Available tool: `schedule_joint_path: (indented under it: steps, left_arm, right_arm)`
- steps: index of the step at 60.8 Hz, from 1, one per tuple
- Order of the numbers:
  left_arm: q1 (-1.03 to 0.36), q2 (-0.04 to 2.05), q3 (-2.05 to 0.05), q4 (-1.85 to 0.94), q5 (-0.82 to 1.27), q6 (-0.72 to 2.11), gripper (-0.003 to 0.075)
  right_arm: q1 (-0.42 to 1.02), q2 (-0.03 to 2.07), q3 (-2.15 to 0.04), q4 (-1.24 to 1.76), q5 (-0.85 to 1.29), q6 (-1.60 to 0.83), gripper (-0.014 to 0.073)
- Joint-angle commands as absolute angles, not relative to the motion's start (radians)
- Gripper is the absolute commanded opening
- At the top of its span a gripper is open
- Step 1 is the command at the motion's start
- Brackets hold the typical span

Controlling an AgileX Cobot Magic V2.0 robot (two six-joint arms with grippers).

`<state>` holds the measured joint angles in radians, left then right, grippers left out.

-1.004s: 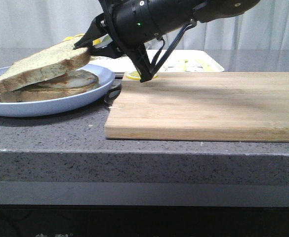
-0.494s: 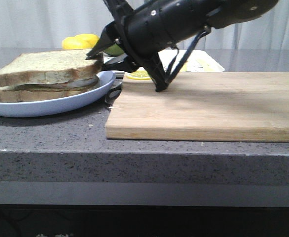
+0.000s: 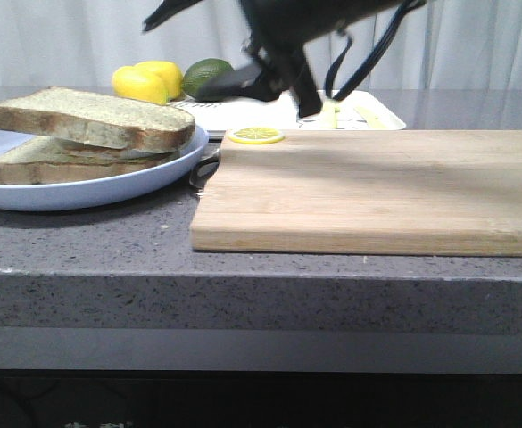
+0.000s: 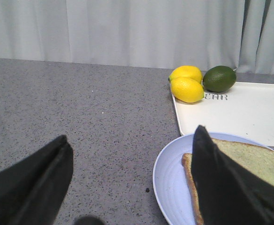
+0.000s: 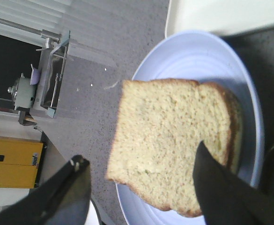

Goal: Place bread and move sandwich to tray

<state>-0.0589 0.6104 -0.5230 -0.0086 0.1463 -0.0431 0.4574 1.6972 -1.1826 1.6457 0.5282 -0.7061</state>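
The sandwich lies on the pale blue plate at the left. Its top bread slice rests on the stack, shifted a little right, with a thin white edge of egg between the slices. My right gripper is open and empty, raised above the plate's right side. In the right wrist view, it hangs over the bread and plate. My left gripper is open and empty over the bare counter beside the plate. The cream tray lies behind the board.
A wooden cutting board fills the right front, with a lemon slice at its far left corner. Two lemons and a green fruit sit at the tray's left end. A dark object lies between plate and board.
My right gripper has let go of the bread slice, opened and risen up and away. The slice has settled at a tilt on the stack.
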Motion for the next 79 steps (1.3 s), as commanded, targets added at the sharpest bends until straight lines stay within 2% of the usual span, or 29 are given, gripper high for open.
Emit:
schedule_joint_path:
  steps: [1,8,19,23,31,36,41,57,79]
  left_arm:
    - [-0.055,0.615,-0.558,-0.011,0.062,-0.054,0.0510]
    - [-0.055,0.615,-0.558,-0.011,0.062,-0.054,0.0510]
    - [-0.055,0.615,-0.558,-0.011,0.062,-0.054,0.0510]
    - [-0.055,0.615,-0.558,-0.011,0.062,-0.054,0.0510]
    - [-0.055,0.615,-0.558,-0.011,0.062,-0.054,0.0510]
    - [-0.055,0.615,-0.558,-0.011,0.062,-0.054,0.0510]
    - [-0.055,0.615,-0.558,-0.011,0.062,-0.054,0.0510]
    - [-0.055,0.615,-0.558,-0.011,0.062,-0.054,0.0510]
    - [-0.055,0.615,-0.558,-0.011,0.062,-0.054,0.0510]
  right_arm:
    - [0.423,1.585,-1.206,1.628,0.569,-0.722,0.0421]
    - [0.359,1.474,-1.206,1.564,0.633,-0.722,0.0300]
    - [0.231,1.318,-1.206,1.371,0.817,-0.722,-0.0013]
    - [0.183,1.276,-1.208,1.289,0.912,-0.722,-0.0077]
    - [0.089,1.213,-1.214,1.141,1.101,-0.722,-0.0069]
    - [0.047,1.175,-1.214,1.043,1.127,-0.721,-0.0069]
    - [0.025,1.137,-1.214,0.904,1.056,-0.664,-0.0060]
    - [0.027,0.991,-1.147,0.303,0.832,-0.235,-0.0060]
    - [0.179,0.625,-0.698,0.206,0.439,-0.217,-0.0060]
